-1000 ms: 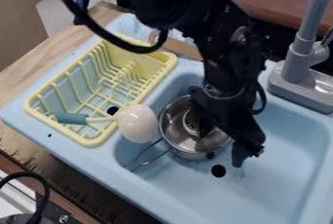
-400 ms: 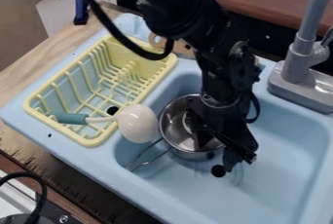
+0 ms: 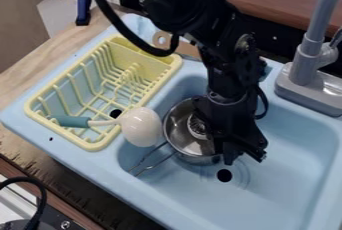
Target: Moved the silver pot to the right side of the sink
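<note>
Near the left wall of the blue sink's (image 3: 294, 194) basin sits the silver pot (image 3: 179, 136), upright, its wire handle (image 3: 155, 166) pointing toward the sink's lower left edge. A small round metal piece (image 3: 196, 126) lies in the pot — type unclear. The dark drain hole (image 3: 224, 175) is in the basin floor, just beside the pot's lower right side.

The black gripper (image 3: 226, 154) hangs down at the pot's right rim, covering part of it. Jaw state: cannot tell; whether they pinch the rim is not readable from this angle. The pot is left of the basin's middle, not at its right side.

Left part of the sink top: yellow dish rack (image 3: 67, 135). A utensil (image 3: 141, 127) with a white rounded head and teal handle lies across the rack's right side — head toward the basin, handle in the rack. Grey faucet (image 3: 306, 61) stands at the sink's upper right edge. Blue clamp (image 3: 83, 8) near the bench's far left edge.
</note>
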You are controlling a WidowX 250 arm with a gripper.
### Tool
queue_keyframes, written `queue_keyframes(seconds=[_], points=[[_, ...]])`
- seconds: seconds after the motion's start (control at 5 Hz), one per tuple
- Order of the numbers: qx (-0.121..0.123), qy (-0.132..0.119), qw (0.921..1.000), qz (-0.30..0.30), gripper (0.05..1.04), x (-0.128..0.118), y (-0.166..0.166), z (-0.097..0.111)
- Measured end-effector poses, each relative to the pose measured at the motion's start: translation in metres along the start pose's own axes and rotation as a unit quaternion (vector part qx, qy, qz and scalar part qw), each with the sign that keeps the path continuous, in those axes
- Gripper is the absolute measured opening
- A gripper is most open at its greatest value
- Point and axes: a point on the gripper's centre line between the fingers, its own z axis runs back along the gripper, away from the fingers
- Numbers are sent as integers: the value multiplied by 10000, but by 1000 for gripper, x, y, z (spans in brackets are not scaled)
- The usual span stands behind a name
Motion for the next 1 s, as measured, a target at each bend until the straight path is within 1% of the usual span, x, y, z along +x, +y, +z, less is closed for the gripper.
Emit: queue_keyframes(seconds=[0.2,0.4,0.6,0.8,1.0], points=[[8,-61,10000,33,78,2,0,0],[136,-138,9998,26,60,4,-3,0],[210,-177,9996,37,60,3,-4,0],[303,-237,9993,-3,59,3,-11,6],[225,-246,9994,-78,56,1,-22,19]])
